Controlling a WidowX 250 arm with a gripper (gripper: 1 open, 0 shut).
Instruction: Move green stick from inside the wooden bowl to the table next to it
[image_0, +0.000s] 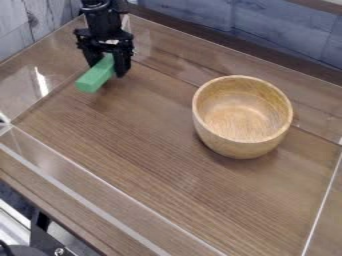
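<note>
The green stick is held above the far left of the table, its upper end still between the fingertips of my gripper. The black gripper points straight down over it, and its fingers sit against either side of the stick, so it looks closed on it. The wooden bowl sits at the right of the table, well apart from the stick, and its pale inside is bare.
Clear acrylic walls run along the table's left, near and right edges. A blue couch stands behind the table. Brown wood-grain surface stretches between the stick and the bowl.
</note>
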